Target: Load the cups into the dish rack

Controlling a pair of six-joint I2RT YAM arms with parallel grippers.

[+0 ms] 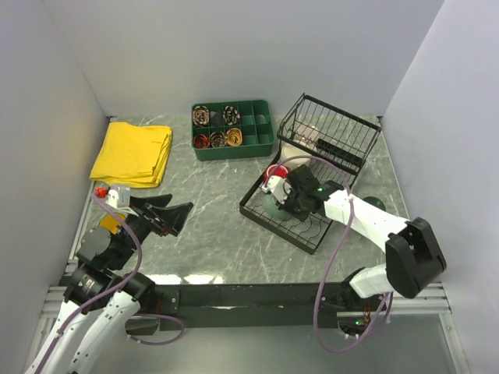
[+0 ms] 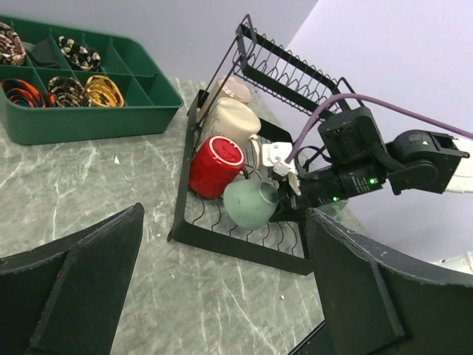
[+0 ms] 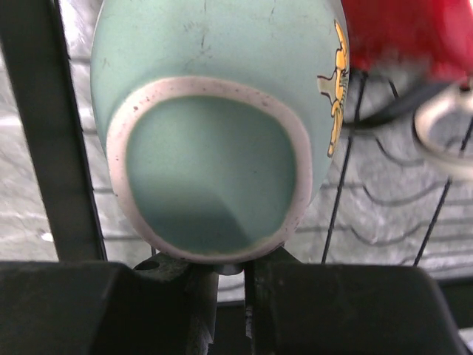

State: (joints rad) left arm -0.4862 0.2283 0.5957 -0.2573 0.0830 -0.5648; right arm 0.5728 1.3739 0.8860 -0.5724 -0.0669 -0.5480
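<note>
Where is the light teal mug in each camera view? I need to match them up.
Top external: light teal mug right of centre, just below the red mug.
Left wrist: light teal mug at centre, lower right of the red mug.
Right wrist: light teal mug fills the upper middle, mouth toward camera.
Shared landmark: the red mug, top right in right wrist.

Right claw (image 1: 284,200) at teal mug (image 1: 270,204) on dish rack (image 1: 306,238) base, beside red mug (image 1: 276,172); left claw (image 1: 168,213) spread.

Left gripper (image 1: 180,220) gapes wide; right gripper (image 3: 230,276), arm outstretched, clamps the light teal mug (image 3: 214,44)
</note>
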